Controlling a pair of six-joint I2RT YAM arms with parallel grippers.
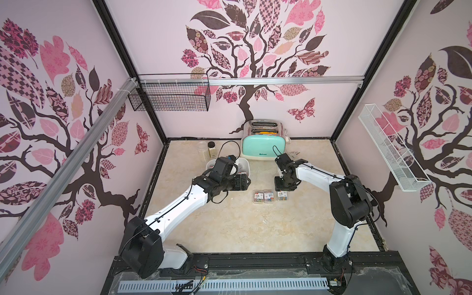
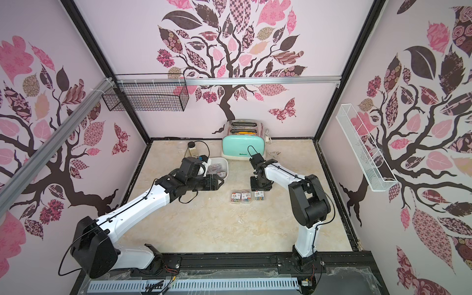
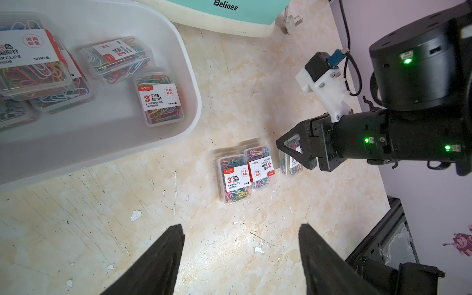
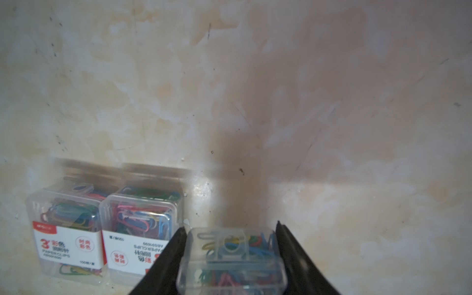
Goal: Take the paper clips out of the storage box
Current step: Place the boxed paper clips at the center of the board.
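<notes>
One clip case (image 4: 232,265) within right end effector (image 4: 231,226)

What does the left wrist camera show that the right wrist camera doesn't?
Only left wrist: the white rounded plastic storage box with clear plastic cases of coloured paper clips inside, the mint-green toaster, the open left pincer. Only right wrist: the hang tab on one case's end. Both: the right pincer shut on that case, beside two more cases lying side by side on the beige marbled table.
</notes>
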